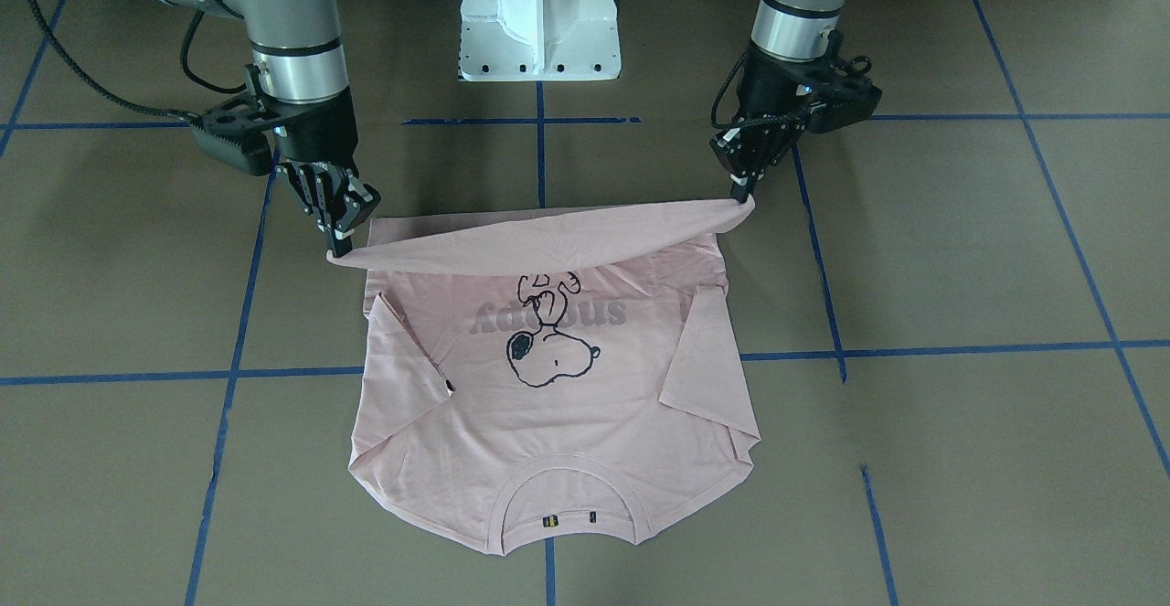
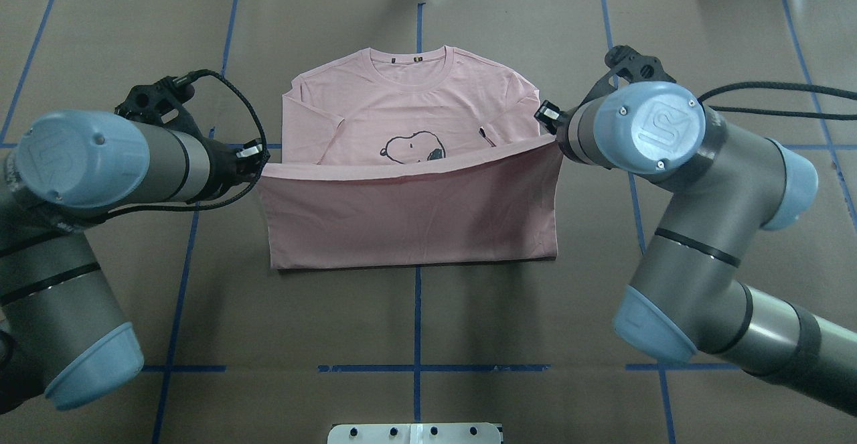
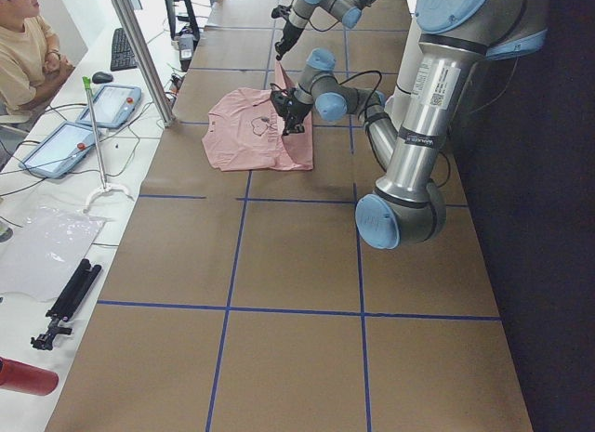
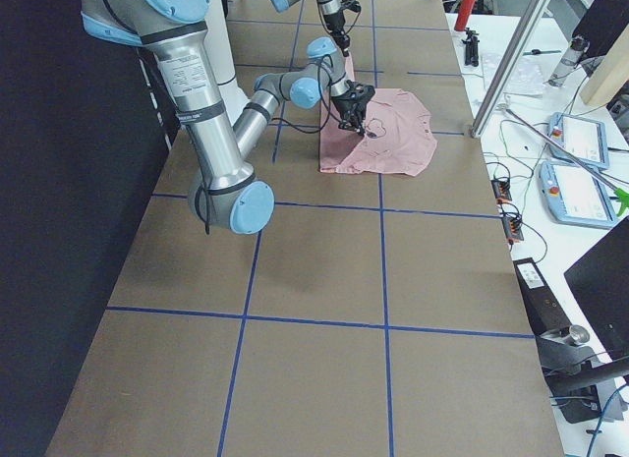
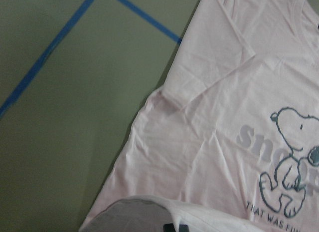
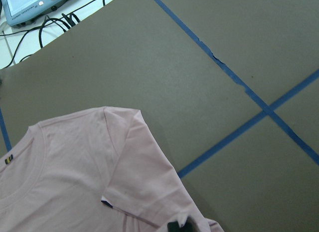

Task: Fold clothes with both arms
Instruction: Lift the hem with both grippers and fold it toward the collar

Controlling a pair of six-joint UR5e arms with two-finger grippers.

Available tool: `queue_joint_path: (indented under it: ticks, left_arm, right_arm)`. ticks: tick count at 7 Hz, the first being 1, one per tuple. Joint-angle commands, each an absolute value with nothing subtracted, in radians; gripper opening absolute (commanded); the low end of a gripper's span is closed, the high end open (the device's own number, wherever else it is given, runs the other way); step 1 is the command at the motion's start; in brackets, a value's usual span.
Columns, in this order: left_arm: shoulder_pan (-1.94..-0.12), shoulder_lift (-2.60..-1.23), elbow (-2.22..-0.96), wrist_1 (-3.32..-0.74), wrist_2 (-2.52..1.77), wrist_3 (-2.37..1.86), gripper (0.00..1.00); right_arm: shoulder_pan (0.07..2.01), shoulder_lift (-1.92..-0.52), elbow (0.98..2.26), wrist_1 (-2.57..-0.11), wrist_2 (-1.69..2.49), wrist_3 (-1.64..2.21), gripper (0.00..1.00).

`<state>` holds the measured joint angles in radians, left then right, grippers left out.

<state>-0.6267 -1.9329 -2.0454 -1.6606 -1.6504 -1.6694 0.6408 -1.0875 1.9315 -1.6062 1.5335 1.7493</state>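
Observation:
The pale pink T-shirt [image 1: 548, 423] lies front up, with Snoopy [image 1: 548, 350] showing, the collar away from me and both sleeves folded inward. Its bottom hem [image 1: 548, 240] is lifted and stretched between my two grippers. My left gripper [image 1: 742, 193] is shut on one hem corner, and my right gripper [image 1: 338, 254] is shut on the other. In the overhead view the raised plain back [image 2: 408, 216] hangs toward me between the left gripper [image 2: 260, 163] and the right gripper [image 2: 552, 129]. The left wrist view shows the shirt front [image 5: 224, 117].
The white pedestal base [image 1: 539, 21] stands between the arms. Blue tape lines [image 1: 228, 374] cross the brown table cover. An operator [image 3: 23, 51] and tablets [image 3: 112, 102] sit at a side bench beyond the table edge.

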Motion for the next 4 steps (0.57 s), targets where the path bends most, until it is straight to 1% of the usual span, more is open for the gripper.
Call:
queue_joint_path:
  ticks: [1, 2, 3, 4]
  left_arm:
    - [-0.716, -2.012, -1.923, -1.708, -1.651, -1.640, 0.00]
    - [-0.738, -2.031, -1.883, -1.729, -1.651, -1.640, 0.00]
    - [-0.747, -2.080, -1.794, -1.767, -1.649, -1.628, 0.00]
    - [-0.758, -2.091, -1.749, -1.828, -1.649, -1.625, 0.00]
  right_arm:
    - [0.733, -0.958, 1.745, -1.603, 1.578, 1.700, 0.00]
    - [0.751, -0.924, 1.658, -1.532, 1.586, 1.703, 0.00]
    - [0.774, -0.901, 1.575, -1.455, 1.589, 1.701, 0.00]
    - [0.787, -0.844, 1.495, -1.444, 1.589, 1.698, 0.00]
